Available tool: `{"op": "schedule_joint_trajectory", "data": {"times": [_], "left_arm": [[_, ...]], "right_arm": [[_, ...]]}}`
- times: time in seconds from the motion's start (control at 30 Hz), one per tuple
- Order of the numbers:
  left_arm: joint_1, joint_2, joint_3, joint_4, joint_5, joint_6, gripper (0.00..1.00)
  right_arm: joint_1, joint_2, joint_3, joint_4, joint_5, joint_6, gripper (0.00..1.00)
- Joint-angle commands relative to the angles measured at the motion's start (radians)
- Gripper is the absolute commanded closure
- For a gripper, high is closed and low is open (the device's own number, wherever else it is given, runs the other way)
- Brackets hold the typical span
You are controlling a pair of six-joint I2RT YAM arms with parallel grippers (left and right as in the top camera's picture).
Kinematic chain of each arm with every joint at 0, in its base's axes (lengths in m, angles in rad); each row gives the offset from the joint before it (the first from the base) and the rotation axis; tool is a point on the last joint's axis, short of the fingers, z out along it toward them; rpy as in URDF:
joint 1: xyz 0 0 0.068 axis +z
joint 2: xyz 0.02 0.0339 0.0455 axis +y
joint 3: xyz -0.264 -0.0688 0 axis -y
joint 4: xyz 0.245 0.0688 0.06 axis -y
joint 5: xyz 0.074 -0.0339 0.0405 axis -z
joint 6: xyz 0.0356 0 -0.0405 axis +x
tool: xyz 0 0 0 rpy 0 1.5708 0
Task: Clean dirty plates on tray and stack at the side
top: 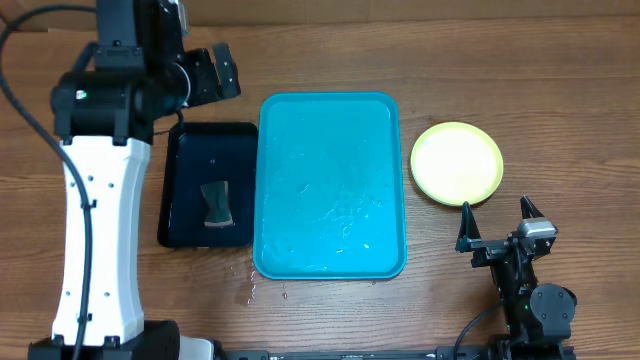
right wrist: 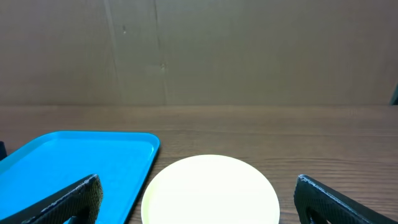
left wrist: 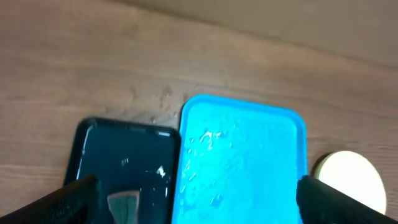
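The blue tray lies in the middle of the table, wet and with no plates on it; it also shows in the left wrist view and the right wrist view. A yellow-green rimmed plate sits on the table right of the tray, on top of a stack whose lower plates I cannot make out; it also shows in the right wrist view. My left gripper is open and empty, raised above the table's far left. My right gripper is open and empty, just in front of the plate.
A smaller black tray lies left of the blue tray and holds a grey sponge. Water drops lie on the wood near the blue tray's front left corner. The left arm's white link stands at the left edge.
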Motion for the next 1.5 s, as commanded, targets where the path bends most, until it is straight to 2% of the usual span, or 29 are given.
{"op": "schedule_joint_trajectory", "data": {"times": [0.0,0.2,0.37,0.6,0.77,0.93,1.2,1.47], "left_arm": [[-0.002,-0.113,0.058,-0.004,0.018,0.046,0.0],[-0.002,-0.357,0.058,-0.027,-0.056,0.045,0.0],[-0.002,-0.542,0.058,-0.152,-0.122,0.046,0.0],[-0.002,-0.67,0.053,-0.369,-0.16,0.045,0.0],[-0.002,-0.767,0.006,-0.44,-0.152,0.027,0.0],[-0.002,-0.885,-0.101,-0.441,-0.152,0.008,0.0],[-0.002,-1.14,-0.427,-0.37,-0.153,-0.048,0.0],[-0.002,-1.376,-0.788,-0.132,-0.152,-0.087,0.0]], "right_arm": [[0.006,-0.008,-0.011,0.004,0.007,-0.004,0.0],[0.006,-0.008,-0.011,0.004,0.007,-0.004,0.0],[0.006,-0.008,-0.011,0.004,0.007,-0.004,0.0],[0.006,-0.008,-0.011,0.004,0.007,-0.004,0.0],[0.006,-0.008,-0.011,0.004,0.007,-0.004,0.0],[0.006,-0.008,-0.011,0.004,0.007,-0.004,0.0],[0.006,-0.008,-0.011,0.004,0.007,-0.004,0.0],[0.006,-0.008,-0.011,0.004,0.007,-0.004,0.0]]}}
